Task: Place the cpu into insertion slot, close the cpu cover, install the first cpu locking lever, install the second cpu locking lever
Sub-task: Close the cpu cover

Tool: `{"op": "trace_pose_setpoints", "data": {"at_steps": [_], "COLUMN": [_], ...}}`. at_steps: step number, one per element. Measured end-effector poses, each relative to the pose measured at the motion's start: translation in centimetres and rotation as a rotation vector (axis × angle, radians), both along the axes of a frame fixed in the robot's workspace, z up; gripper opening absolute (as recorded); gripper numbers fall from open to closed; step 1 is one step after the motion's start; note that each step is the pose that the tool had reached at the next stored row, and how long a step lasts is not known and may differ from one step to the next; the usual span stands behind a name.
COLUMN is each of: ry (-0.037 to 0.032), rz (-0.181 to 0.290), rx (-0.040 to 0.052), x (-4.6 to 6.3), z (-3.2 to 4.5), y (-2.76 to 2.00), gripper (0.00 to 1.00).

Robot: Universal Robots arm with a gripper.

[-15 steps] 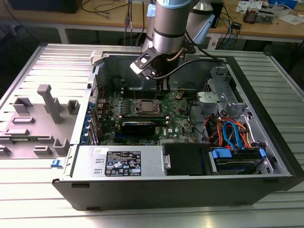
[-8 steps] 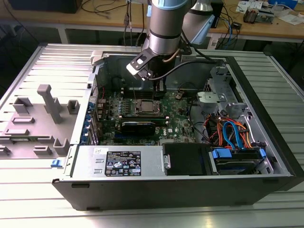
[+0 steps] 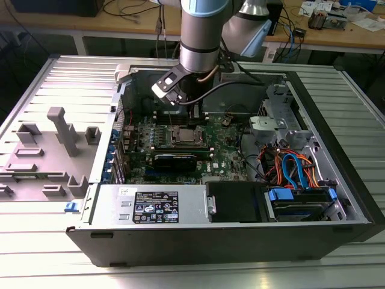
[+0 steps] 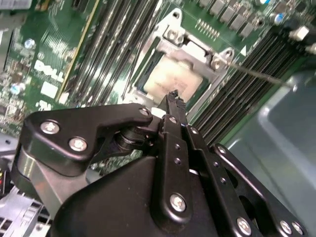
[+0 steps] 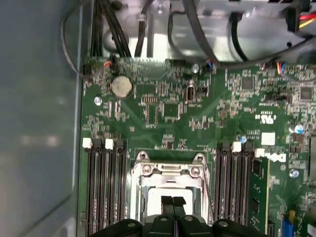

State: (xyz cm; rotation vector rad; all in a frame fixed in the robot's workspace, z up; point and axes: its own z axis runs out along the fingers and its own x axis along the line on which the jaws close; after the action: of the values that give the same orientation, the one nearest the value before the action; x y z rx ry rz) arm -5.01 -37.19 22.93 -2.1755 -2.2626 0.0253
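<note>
The cpu (image 4: 173,79) shows its pale silver top inside the insertion slot (image 3: 185,135) on the green motherboard. The cpu cover (image 5: 168,170), a silvery frame plate, lies flat around the chip. My gripper (image 4: 173,96) hangs just above the chip, its two black fingers pressed together with nothing between them. It also appears in the first wrist view (image 5: 172,201) and in the exterior view (image 3: 195,114). A thin metal locking lever (image 4: 256,74) sticks out from the socket corner across the memory slots.
Long black memory slots (image 5: 106,187) flank the socket on both sides. A black graphics card (image 3: 174,159), the power supply (image 3: 150,205), drive cables (image 3: 292,168) and the case walls (image 3: 337,150) surround the board. A grey fixture tray (image 3: 48,150) sits at the exterior view's left.
</note>
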Motion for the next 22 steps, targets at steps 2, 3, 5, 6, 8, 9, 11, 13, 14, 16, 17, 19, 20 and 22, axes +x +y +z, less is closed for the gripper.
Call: {"op": "trace_pose_setpoints", "data": {"at_steps": [2, 3, 5, 6, 8, 9, 11, 13, 14, 16, 17, 19, 20, 22], "ry": [0.0, 0.0, 0.0001, 0.0001, 0.0, -0.0001, -0.0001, 0.0, 0.0, 0.0, -0.0001, 0.0001, 0.0001, 0.0], "rz": [0.0, 0.0, 0.002, 0.003, 0.004, 0.004, 0.005, 0.005, 0.005, 0.006, 0.005, 0.005, 0.005, 0.005], "rx": [0.0001, 0.0001, -0.0001, -0.0001, 0.0001, 0.0001, 0.0002, 0.0, 0.0, 0.0, 0.0, -0.0002, -0.0002, -0.0001], "x": [-0.4, -0.6, -1.3, -1.6, -2.1, -2.3, -2.6, -2.8, -2.8, -2.8, -2.9, -2.9, -2.9, -2.9], "z": [-0.33, -0.45, -0.63, -0.73, -0.9, -0.99, -1.22, -1.43, -1.53, -1.94, -2.08, -2.2, -2.2, -2.13], "y": [0.0, 0.0, 0.0, 0.0, 0.0, 0.0, 0.01, 0.0, 0.0, 0.0, 0.0, 0.0, 0.0, 0.0], "gripper": [0.11, 0.11, 0.11, 0.11, 0.11, 0.11, 0.11, 0.11, 0.11, 0.11, 0.11, 0.11, 0.11, 0.11]}}
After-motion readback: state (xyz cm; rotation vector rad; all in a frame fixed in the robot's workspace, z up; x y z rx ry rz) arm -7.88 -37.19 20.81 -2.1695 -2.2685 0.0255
